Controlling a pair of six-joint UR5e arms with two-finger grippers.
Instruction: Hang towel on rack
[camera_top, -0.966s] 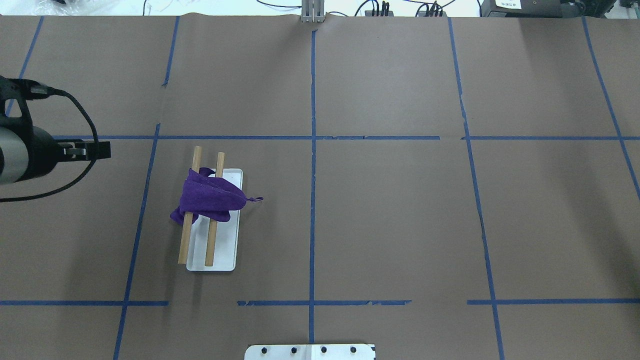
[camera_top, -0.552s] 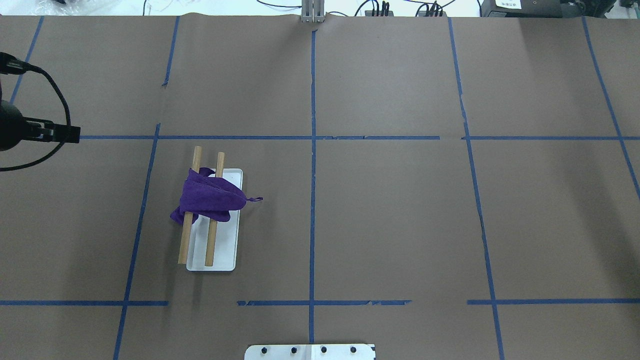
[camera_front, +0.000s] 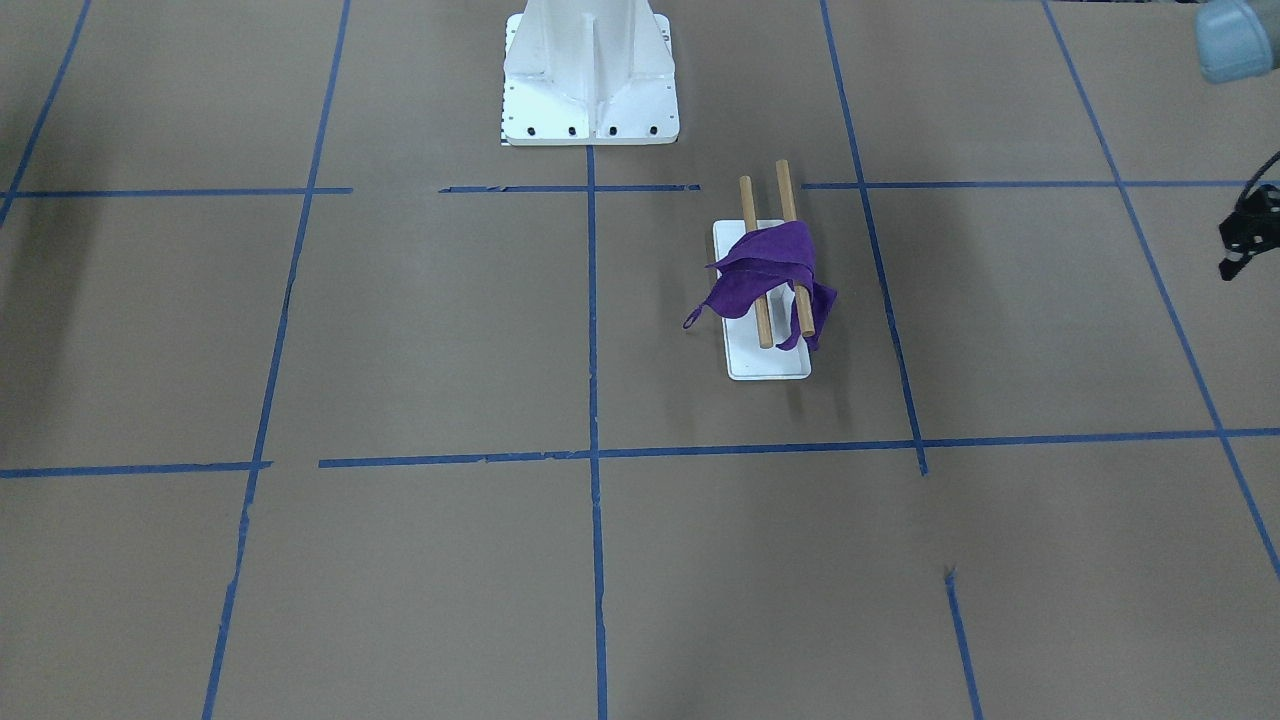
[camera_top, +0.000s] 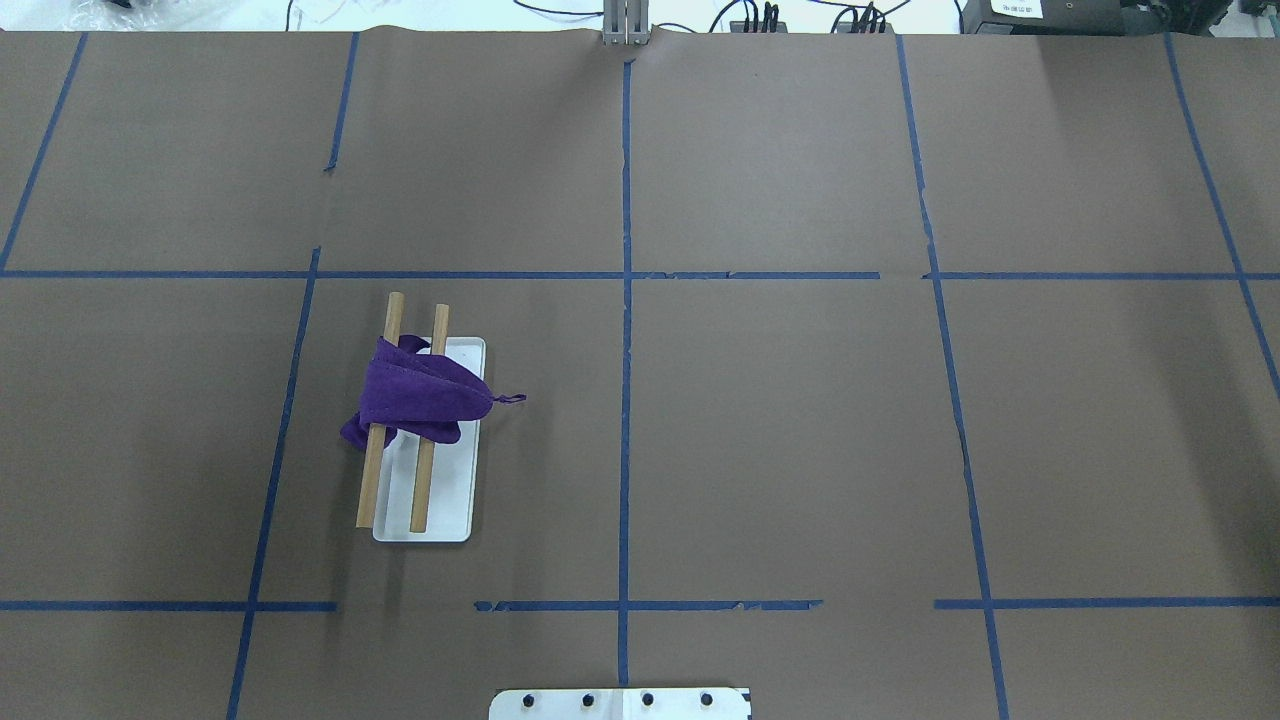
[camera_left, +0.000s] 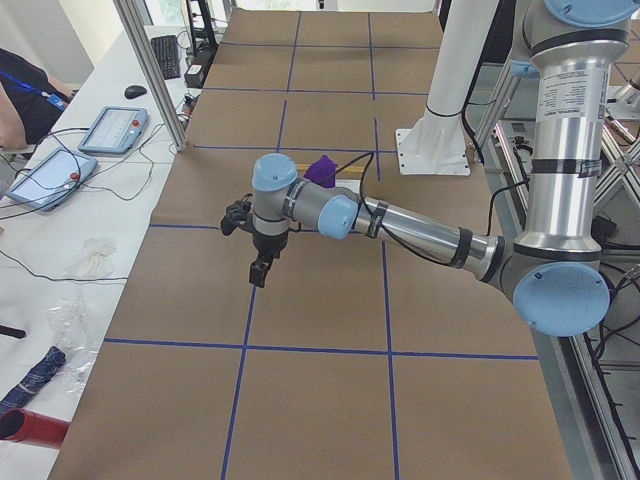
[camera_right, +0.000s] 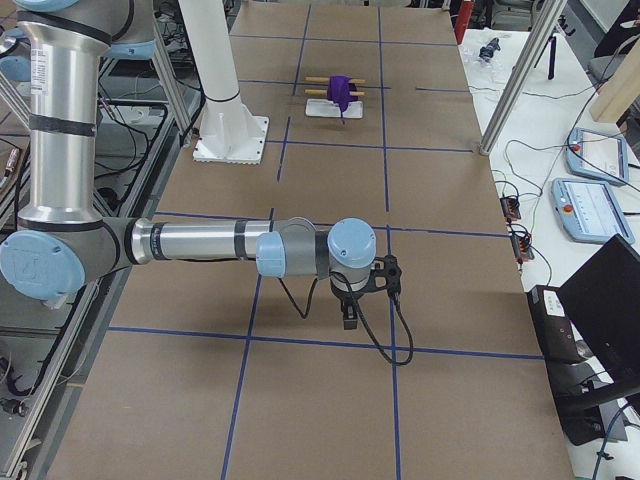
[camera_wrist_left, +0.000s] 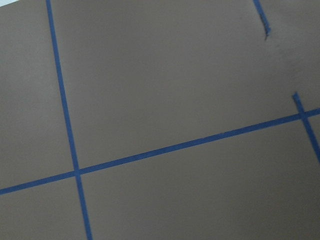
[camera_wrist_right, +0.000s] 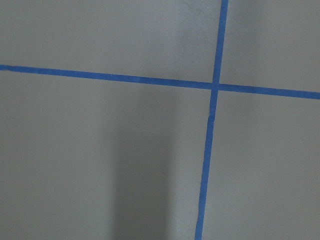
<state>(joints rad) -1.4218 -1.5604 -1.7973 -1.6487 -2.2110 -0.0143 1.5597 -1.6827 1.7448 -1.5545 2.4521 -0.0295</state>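
- Purple towel (camera_top: 420, 398) draped across both rods of rack (camera_top: 450, 505), at 9 o'clock from centre of table (camera_top: 800, 400) — loop (camera_top: 511, 399) toward 3.
- Left gripper (camera_left: 257, 281), right gripper (camera_right: 349, 322) well clear — finger state impossible to tell.

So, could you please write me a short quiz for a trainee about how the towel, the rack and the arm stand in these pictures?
1. Choose one. The towel is:
A) flat on the table
B) draped across both wooden rods of the rack
C) inside a gripper
2. True or false: the left gripper is touching the towel.
3. Fill in the blank: the flat base of the rack is ____ in colour.

Key
1. B
2. False: the gripper is well away from the rack.
3. white
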